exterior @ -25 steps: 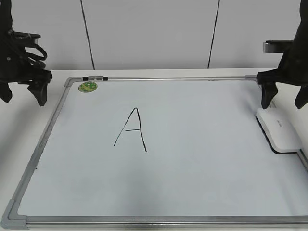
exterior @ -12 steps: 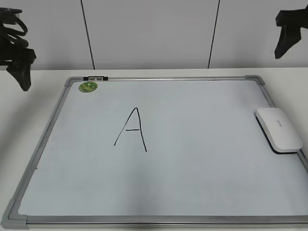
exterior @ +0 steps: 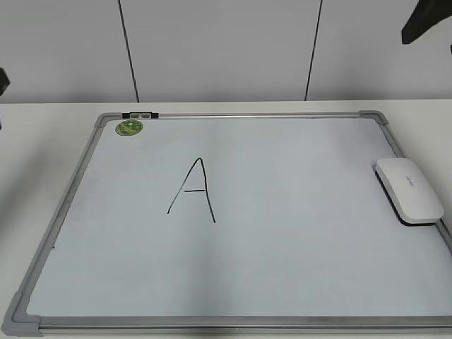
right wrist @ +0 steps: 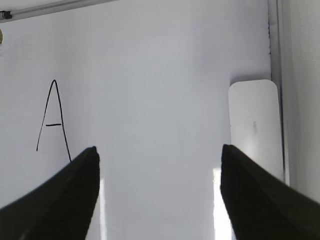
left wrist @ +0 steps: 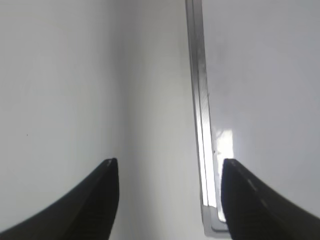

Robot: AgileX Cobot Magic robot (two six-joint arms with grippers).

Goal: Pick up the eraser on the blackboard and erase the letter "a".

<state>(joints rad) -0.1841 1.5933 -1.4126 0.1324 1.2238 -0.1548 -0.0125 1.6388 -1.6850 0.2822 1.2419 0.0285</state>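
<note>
The blackboard (exterior: pixel 296 233) is a white dry-erase board with a grey frame, lying flat on the table. A large black capital "A" (exterior: pixel 192 189) is drawn left of its middle. No small lowercase "a" shows in any view. The white eraser (exterior: pixel 409 189) lies flat by the board's right frame, untouched. It also shows in the right wrist view (right wrist: pixel 254 125), ahead and right of my right gripper (right wrist: pixel 159 147), which is open, empty and high above the board. My left gripper (left wrist: pixel 167 162) is open and empty above the board's left frame (left wrist: pixel 200 125).
A round green sticker (exterior: pixel 129 128) sits at the board's far left corner, beside a small black clip (exterior: pixel 140 114). White table surrounds the board (exterior: pixel 42 162). A grey panelled wall stands behind. Only a dark piece of the right arm (exterior: pixel 426 20) shows at the top right.
Both arms have lifted up and outward, almost leaving the exterior view. The right gripper has moved away from the eraser, which has stayed in place.
</note>
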